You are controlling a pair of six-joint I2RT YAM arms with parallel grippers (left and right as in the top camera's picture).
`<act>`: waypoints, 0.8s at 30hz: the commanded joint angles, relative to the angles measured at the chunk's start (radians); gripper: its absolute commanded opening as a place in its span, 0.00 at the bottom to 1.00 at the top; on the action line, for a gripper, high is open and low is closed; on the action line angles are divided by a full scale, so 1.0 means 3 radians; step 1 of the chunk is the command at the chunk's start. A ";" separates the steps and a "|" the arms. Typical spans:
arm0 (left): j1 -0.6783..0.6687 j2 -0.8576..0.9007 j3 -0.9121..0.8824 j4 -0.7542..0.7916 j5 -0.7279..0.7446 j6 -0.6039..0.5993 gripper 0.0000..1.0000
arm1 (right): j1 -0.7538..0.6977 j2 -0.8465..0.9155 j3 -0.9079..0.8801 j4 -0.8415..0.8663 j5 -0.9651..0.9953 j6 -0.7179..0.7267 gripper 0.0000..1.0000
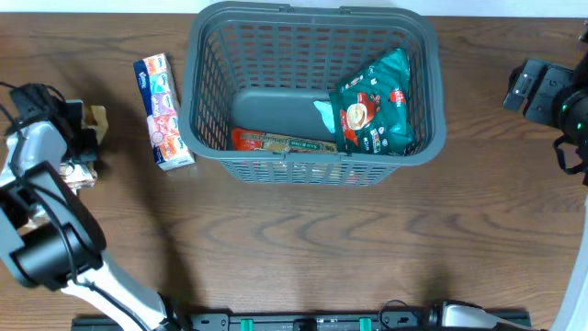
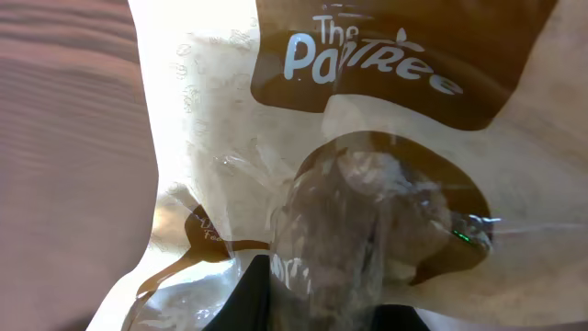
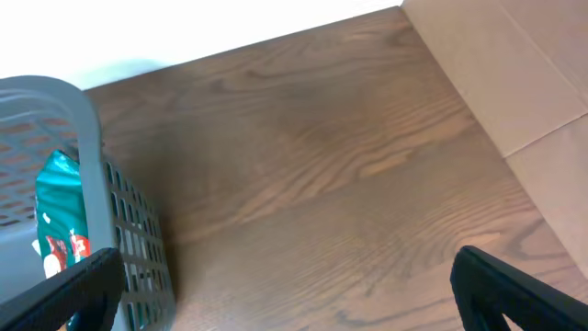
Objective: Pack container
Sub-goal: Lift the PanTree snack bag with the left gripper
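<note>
Pinching film that looked soft and slippery, the left gripper (image 1: 81,138) was clamped on the snack packet (image 2: 211,110); the container (image 1: 197,92) sat well apart from those fingers, right gripper (image 3: 285,280) gaping empty.

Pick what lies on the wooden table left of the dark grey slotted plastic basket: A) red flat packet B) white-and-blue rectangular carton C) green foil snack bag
B: the white-and-blue rectangular carton lies on the wooden table left of the dark grey slotted plastic basket; the green foil snack bag and red flat packet are inside it.
</note>
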 commanded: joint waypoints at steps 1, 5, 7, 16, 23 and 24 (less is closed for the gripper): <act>0.0015 -0.0341 0.0017 0.0005 -0.0055 -0.0065 0.06 | -0.0019 0.0004 0.0039 -0.0004 0.0045 0.0034 0.99; 0.0014 -0.0544 0.0075 -0.0075 -0.0062 -0.0249 0.06 | -0.0019 0.0004 0.0039 -0.0004 0.0045 0.0034 0.99; 0.0008 -0.0604 0.0139 -0.0169 -0.0033 -0.0408 0.06 | -0.0019 0.0004 0.0039 -0.0004 0.0043 0.0034 0.99; -0.0167 -0.0952 0.0462 -0.0556 0.0375 -0.0615 0.06 | -0.0019 0.0004 0.0039 -0.0004 0.0045 0.0034 0.99; -0.0371 -0.1382 0.0966 -0.0735 0.0378 -0.0659 0.06 | -0.0019 0.0004 0.0039 -0.0004 0.0045 0.0034 0.99; -0.0408 -0.1427 0.1069 -0.0779 0.0389 -0.0679 0.06 | -0.0019 0.0004 0.0039 -0.0004 0.0045 0.0034 0.99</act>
